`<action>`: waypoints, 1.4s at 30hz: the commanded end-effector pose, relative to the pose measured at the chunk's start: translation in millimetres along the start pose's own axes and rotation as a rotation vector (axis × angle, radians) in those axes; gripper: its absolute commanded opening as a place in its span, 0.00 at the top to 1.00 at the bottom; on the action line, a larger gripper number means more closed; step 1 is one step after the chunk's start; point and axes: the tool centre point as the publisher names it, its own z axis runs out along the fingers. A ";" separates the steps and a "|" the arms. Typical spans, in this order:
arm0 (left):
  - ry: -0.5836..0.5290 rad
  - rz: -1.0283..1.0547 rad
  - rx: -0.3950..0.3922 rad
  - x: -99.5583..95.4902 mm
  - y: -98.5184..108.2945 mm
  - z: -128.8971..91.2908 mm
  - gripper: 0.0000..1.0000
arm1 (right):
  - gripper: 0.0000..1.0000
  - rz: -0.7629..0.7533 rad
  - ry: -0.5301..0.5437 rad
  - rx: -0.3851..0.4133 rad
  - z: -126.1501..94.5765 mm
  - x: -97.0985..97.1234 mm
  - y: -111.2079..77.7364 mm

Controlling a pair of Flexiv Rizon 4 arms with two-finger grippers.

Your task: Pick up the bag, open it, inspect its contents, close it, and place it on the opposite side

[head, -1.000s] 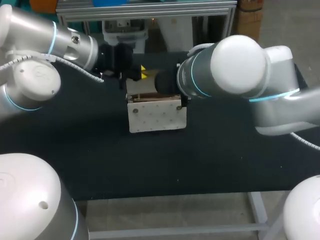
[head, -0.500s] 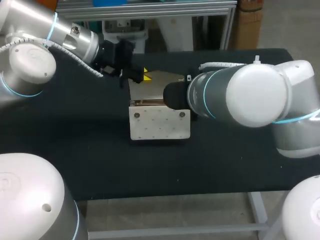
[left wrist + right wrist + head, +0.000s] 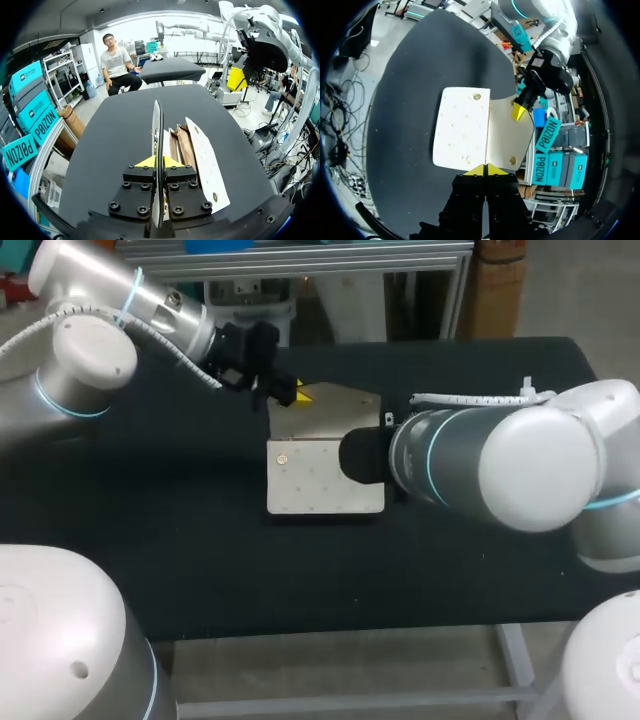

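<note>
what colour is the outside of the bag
Cream white with small faint dots; the bag shows best in the right wrist view.

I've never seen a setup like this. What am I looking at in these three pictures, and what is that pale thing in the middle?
Two robot arms work at a black table. One picture looks down from above; the two round ones come from cameras on each arm's wrist. The pale thing is a white dotted handbag with a brown inside, held partly open. The left gripper pinches the edge of one wall between its yellow tips; the right gripper appears to pinch another edge.
</note>
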 end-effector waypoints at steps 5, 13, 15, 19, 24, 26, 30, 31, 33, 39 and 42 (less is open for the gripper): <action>0.024 -0.006 0.001 -11.6 12.8 10.1 1.00 | 1.00 -0.003 -0.010 -0.007 -0.2 31.7 2.7; 0.006 -0.041 -0.013 -17.1 24.9 15.6 1.00 | 0.98 0.028 0.052 0.010 10.5 48.0 2.7; 0.009 -0.048 -0.015 -19.5 28.1 18.5 1.00 | 0.90 0.032 0.063 0.020 13.2 55.0 3.8; 0.008 -0.058 -0.022 -22.1 33.1 23.6 1.00 | 0.82 0.036 0.071 0.020 14.6 67.1 6.0; 0.001 -0.058 -0.029 -22.1 38.7 30.1 1.00 | 0.68 0.033 0.074 0.035 17.6 81.9 6.4; -0.005 -0.055 -0.036 -21.3 40.3 31.8 1.00 | 0.67 0.044 0.075 0.027 20.1 87.9 6.0; -0.012 -0.049 -0.040 -18.5 42.9 34.0 1.00 | 0.69 0.043 0.081 0.028 28.2 97.5 6.9; -0.014 -0.045 -0.043 -16.8 43.7 34.8 1.00 | 0.69 0.030 0.089 0.042 32.6 100.1 7.6; -0.014 -0.040 -0.046 -14.3 44.4 35.7 1.00 | 0.68 0.034 0.093 0.033 38.8 102.5 7.6; 0.010 -0.032 -0.056 -8.1 45.8 40.0 1.00 | 0.66 0.005 0.099 0.048 57.5 109.0 10.0; 0.021 -0.028 -0.062 -7.7 46.6 41.9 1.00 | 0.64 -0.001 0.099 0.063 62.9 111.7 8.6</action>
